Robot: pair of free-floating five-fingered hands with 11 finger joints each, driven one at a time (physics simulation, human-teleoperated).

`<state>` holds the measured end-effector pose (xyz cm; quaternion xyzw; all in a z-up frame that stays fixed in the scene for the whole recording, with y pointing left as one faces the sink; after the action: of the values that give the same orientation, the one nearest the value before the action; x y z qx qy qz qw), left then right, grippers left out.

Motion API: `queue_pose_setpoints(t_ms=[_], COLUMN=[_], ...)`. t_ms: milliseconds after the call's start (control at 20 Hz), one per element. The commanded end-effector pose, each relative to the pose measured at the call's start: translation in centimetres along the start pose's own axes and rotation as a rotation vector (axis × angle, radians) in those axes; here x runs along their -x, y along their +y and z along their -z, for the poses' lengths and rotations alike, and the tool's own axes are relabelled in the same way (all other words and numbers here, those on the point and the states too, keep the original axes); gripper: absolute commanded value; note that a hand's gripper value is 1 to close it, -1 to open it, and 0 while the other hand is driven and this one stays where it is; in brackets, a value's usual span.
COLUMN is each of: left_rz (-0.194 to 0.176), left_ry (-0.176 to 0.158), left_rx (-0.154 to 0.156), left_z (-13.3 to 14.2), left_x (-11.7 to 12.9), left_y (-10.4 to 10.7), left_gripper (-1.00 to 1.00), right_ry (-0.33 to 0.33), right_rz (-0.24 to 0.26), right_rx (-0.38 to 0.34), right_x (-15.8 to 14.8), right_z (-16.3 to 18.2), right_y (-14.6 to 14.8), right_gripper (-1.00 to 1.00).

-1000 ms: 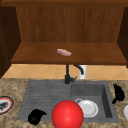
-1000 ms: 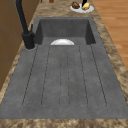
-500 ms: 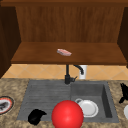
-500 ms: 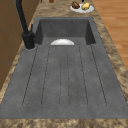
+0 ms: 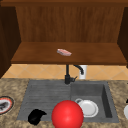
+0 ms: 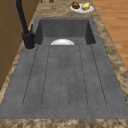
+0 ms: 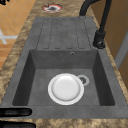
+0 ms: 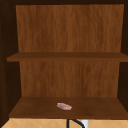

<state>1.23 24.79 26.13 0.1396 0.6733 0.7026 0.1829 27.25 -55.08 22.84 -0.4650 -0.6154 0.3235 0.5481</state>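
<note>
In the front view my left hand (image 5: 35, 116) hangs low over the front left corner of the grey drainboard (image 5: 42, 96), close to a big red ball (image 5: 67, 114). It holds nothing that I can see. A sliver of my right hand (image 5: 127, 101) shows at the right edge, just above a white plate (image 5: 126, 111) on the counter. In the right side view that right hand (image 7: 15, 112) lies at the bottom left with straight fingers, over the basin's near rim. A white plate (image 7: 65, 88) lies in the basin (image 7: 37, 82). A small pink thing (image 5: 64, 52) rests on the lower shelf.
A black faucet (image 5: 67, 75) stands behind the sink, with a white strip (image 5: 82, 71) beyond it. A red-rimmed plate (image 5: 5, 105) sits on the left counter. A plate of food (image 6: 81, 7) is on the far counter in the left side view. Wooden shelves (image 8: 67, 57) hang above.
My right hand has drifted right and a little down, almost out of the front view. The left hand, ball and plates have not moved.
</note>
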Motion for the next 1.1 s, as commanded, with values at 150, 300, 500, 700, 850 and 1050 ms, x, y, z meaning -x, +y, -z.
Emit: queue_pose_setpoints(t_ms=[150,300,500,700,850,1050], left_rz=[0.0,0.0,0.0,0.0,0.0,0.0], left_ry=[0.0,0.0,0.0,0.0,0.0,0.0], left_rx=[0.0,0.0,0.0,0.0,0.0,0.0], left_z=[0.0,0.0,0.0,0.0,0.0,0.0], left_x=[0.0,0.0,0.0,0.0,0.0,0.0], left_y=[0.0,0.0,0.0,0.0,0.0,0.0], left_gripper=[0.0,0.0,0.0,0.0,0.0,0.0], right_ry=[0.004,-0.014,-0.019,0.008,0.022,0.02], right_rz=[0.036,0.036,0.036,0.053,0.062,0.067], right_rx=[-0.023,-0.018,-0.019,-0.021,-0.04,-0.053], right_x=[3.6,5.0,6.8,8.2,9.3,10.6], right_z=[0.2,0.4,1.2,2.8,4.3,6.2], right_y=[-1.6,-2.1,-2.7,-3.3,-4.3,-6.1], right_gripper=[-1.0,-1.0,-1.0,-1.0,-1.0,-1.0])
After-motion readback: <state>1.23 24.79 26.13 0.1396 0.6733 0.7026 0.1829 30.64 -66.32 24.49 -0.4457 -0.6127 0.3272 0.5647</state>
